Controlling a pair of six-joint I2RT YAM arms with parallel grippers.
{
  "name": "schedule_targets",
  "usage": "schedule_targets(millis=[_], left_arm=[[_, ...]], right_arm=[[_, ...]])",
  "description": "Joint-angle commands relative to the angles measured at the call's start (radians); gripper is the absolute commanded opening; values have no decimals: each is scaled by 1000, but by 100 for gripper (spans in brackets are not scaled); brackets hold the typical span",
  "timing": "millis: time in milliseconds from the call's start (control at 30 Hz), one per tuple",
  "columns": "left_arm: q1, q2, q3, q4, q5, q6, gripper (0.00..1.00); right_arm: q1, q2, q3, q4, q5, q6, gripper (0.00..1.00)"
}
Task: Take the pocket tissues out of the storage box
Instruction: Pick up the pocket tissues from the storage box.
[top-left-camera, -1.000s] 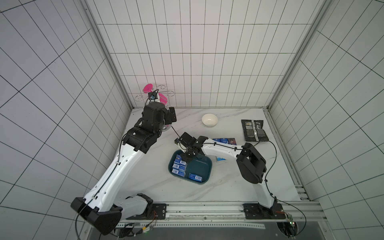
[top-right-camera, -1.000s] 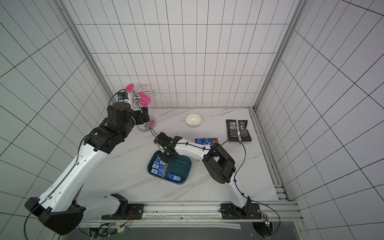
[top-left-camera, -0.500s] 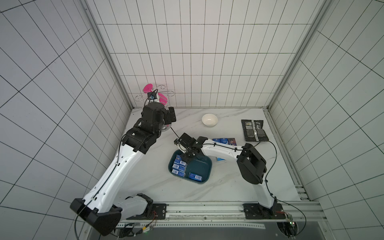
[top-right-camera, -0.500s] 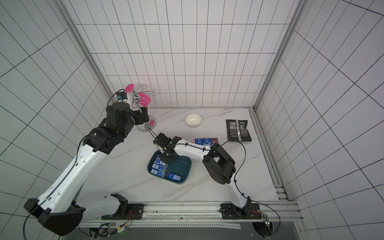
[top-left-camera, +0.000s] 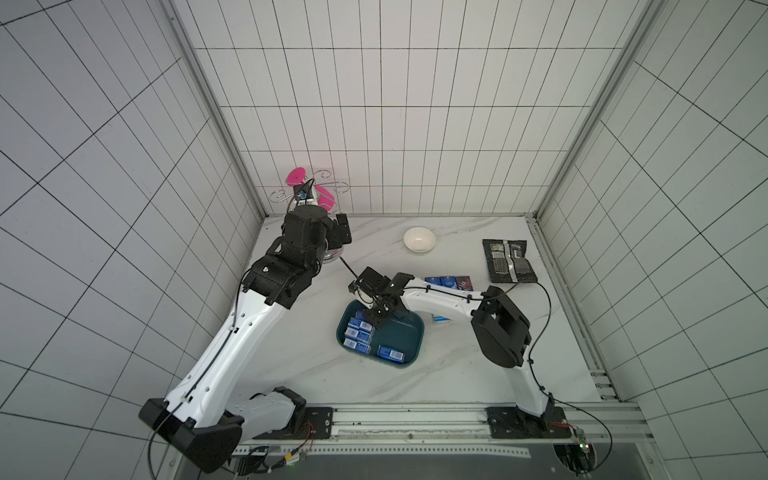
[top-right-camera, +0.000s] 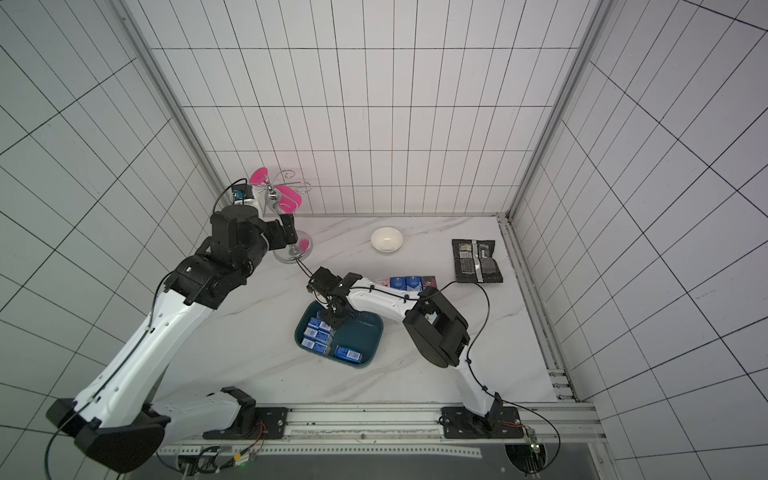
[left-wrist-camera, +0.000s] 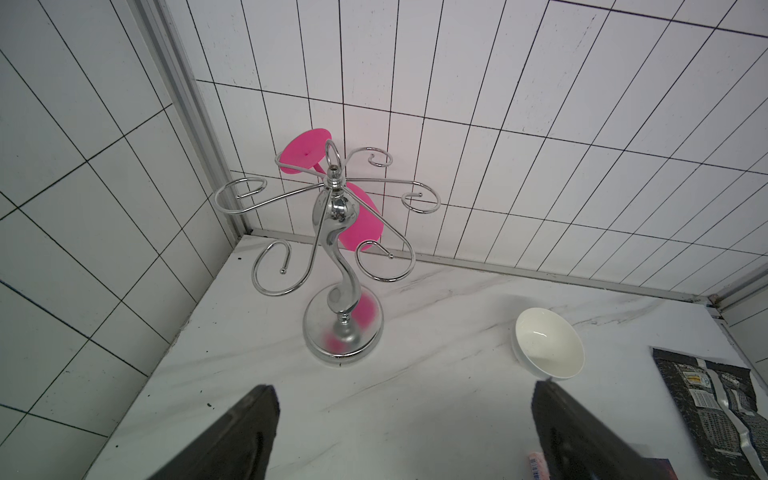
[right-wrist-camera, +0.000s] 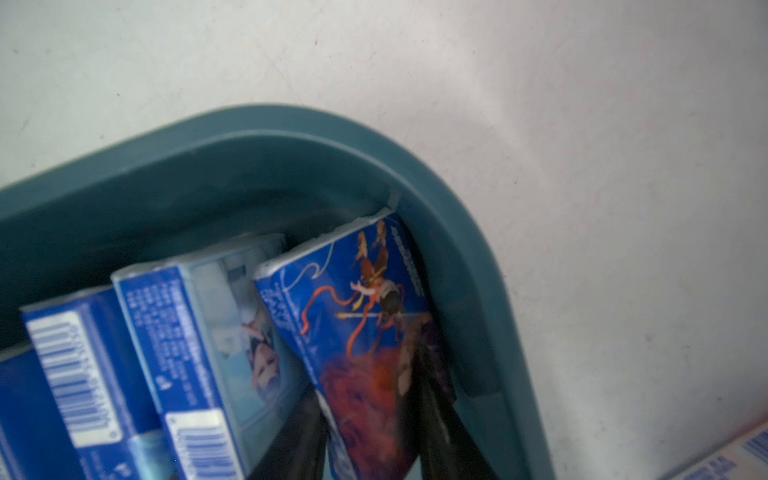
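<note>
Shifted right gripper (right-wrist-camera: 365, 386) slightly inside storage box (top-left-camera: 403, 336), far-left corner. Closing on dark-blue pocket tissues pack (right-wrist-camera: 353, 299). Noted left gripper (left-wrist-camera: 403, 388) spread wide, empty, well apart from storage box.

I count one storage box (top-left-camera: 409, 332). Inside it I make out five pocket tissues (top-left-camera: 390, 354). There may be one more, since my right arm (top-left-camera: 436, 297) covers the far corner. In the wrist view, four of them stand side by side in that corner. Outside the box lie five more: a row of four, one of them pinkish-white, and a lone pack (top-left-camera: 440, 331) beside the box. I also count one white bowl (top-left-camera: 419, 240), one black foil packet (top-left-camera: 509, 261), one chrome rack (left-wrist-camera: 336, 266) with six curled hooks, and one pink glass (left-wrist-camera: 357, 216) hanging on it.
</note>
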Motion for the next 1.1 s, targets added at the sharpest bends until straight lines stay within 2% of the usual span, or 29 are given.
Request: schedule_targets(millis=[0,167,433,733,1067], left_arm=[[3,-14,-2,4,-10,0,98],[3,-16,-8,8,-7,-3,98],[3,-20,-7,7,-2,-8,98],[27,-15,18,-4,1,4,99],[29,8,28,14,34,-17,99]], right_arm=[[-1,22,42,-13,-7,12,24],[-1,-25,30,4,-22,35,17],[-14,-121,-15,39,-50,97,15],[-72,-347,-184,89,-116,219,15],[-161,-729,-505,46,-2,311,15]])
